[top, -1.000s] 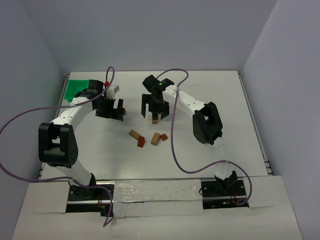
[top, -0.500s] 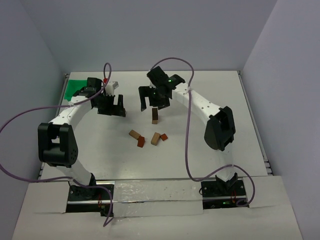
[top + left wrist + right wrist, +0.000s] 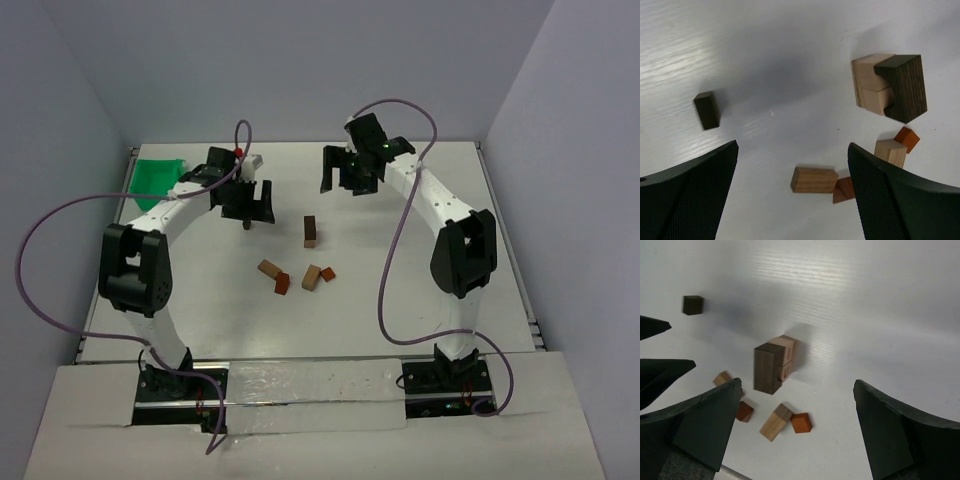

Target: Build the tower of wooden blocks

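Right tool [image 3: 341, 187] left the tower [image 3: 311, 231]; left tool [image 3: 248, 214] swung inward.

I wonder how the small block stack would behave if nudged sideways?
The stack would probably tip or scatter easily: it is narrow, and its pieces seem merely rested together. Each piece looks like rigid, flat-faced wood, so it should slide, not roll.

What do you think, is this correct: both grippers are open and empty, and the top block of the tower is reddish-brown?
Not quite. The top block of the wood block tower is dark brown, not reddish-brown. It sits on tan blocks, as the left wrist view shows. The rest holds: the left gripper and the right gripper are both open and empty.
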You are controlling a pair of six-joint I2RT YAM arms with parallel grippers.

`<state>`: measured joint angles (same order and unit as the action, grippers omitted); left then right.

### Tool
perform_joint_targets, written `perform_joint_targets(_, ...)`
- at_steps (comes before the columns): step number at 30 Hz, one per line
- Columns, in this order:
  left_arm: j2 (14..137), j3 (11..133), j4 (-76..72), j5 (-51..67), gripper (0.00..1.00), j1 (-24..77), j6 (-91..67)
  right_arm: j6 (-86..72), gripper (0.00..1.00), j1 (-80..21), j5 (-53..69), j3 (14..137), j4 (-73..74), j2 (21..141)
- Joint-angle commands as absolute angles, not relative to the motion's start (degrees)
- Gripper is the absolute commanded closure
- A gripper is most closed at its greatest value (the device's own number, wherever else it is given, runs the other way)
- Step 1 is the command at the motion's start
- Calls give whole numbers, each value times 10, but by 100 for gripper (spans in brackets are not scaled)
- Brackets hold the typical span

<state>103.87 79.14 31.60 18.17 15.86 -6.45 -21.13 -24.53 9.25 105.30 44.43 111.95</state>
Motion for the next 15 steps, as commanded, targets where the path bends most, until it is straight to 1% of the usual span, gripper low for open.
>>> perform_joint_targets(1, 1078, 838, 276, 176, 4, 182, -99, -208, 0, -258, 75, 1028, 444, 1134)
perform_joint_targets(7, 1119, 872, 268, 189, 4, 186, -110, -210, 0, -258, 60, 989, 447, 1142)
perform_joint_targets(15, 1143, 878, 250, 211, 5, 186, -123, -208, 0, -268, 44, 970, 448, 1150)
